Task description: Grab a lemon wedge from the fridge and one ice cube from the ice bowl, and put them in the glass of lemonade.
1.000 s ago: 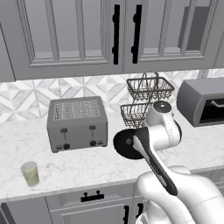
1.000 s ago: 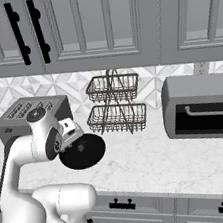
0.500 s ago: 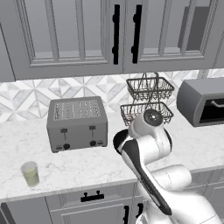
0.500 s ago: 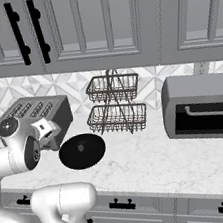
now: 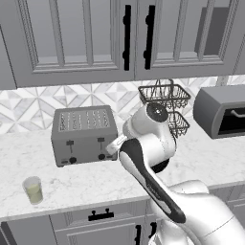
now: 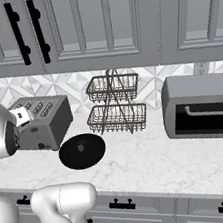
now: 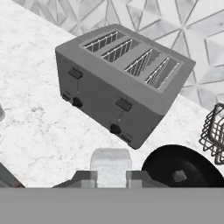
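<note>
In the hand view my gripper [image 7: 110, 176] is shut on a pale, frosty ice cube [image 7: 110, 162], held low over the marble counter in front of the toaster [image 7: 124, 83]. The ice bowl [image 6: 82, 151], black and shallow, sits on the counter right of the toaster, and one more cube [image 7: 178, 176] lies in it. The glass of lemonade [image 5: 33, 189] stands near the counter's front edge, left of the toaster and well left of my arm. The lemon wedge and the fridge are out of view.
A two-tier wire basket [image 6: 115, 103] stands behind the bowl against the tiled wall. A grey toaster oven [image 6: 203, 105] sits at the right. Grey wall cabinets with black handles [image 5: 127, 36] hang above the counter.
The arm has swung left, away from the black bowl and towards the toaster. The bowl now shows whole in the right base view.
</note>
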Robot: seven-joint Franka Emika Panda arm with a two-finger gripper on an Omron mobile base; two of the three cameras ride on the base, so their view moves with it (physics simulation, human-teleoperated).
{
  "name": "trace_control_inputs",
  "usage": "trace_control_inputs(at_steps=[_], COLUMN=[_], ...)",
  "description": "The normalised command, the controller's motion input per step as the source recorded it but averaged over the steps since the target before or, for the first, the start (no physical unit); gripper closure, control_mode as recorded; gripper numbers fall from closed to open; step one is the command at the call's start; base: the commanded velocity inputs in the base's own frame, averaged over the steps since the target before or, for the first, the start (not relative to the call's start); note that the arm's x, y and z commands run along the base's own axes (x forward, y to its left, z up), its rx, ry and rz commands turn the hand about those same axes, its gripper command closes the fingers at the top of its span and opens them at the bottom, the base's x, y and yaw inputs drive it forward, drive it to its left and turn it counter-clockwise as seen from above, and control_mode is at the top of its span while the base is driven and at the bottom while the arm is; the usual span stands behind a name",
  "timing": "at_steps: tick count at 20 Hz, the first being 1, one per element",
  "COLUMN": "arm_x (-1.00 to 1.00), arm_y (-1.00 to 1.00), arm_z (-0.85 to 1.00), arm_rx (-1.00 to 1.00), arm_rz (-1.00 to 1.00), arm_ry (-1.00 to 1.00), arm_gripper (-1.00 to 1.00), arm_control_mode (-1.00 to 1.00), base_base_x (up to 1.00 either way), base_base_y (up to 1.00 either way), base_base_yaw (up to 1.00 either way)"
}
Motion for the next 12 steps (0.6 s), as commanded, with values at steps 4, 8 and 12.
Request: trace_control_inputs(at_steps=[4, 8, 12], arm_x=[-0.01, -0.22, -0.23], arm_y=[0.79, 0.36, 0.50], arm_z=[0.33, 0.03, -0.27], arm_rx=[0.03, 0.00, 0.02], arm_rz=[0.10, 0.16, 0.15], arm_ry=[0.43, 0.25, 0.02], arm_gripper=[1.00, 1.00, 1.00], arm_control_mode=[-1.00, -1.00, -1.00], base_base_x=[0.00, 0.00, 0.00], base_base_y=[0.00, 0.00, 0.00], base_base_yaw=[0.00, 0.00, 0.00])
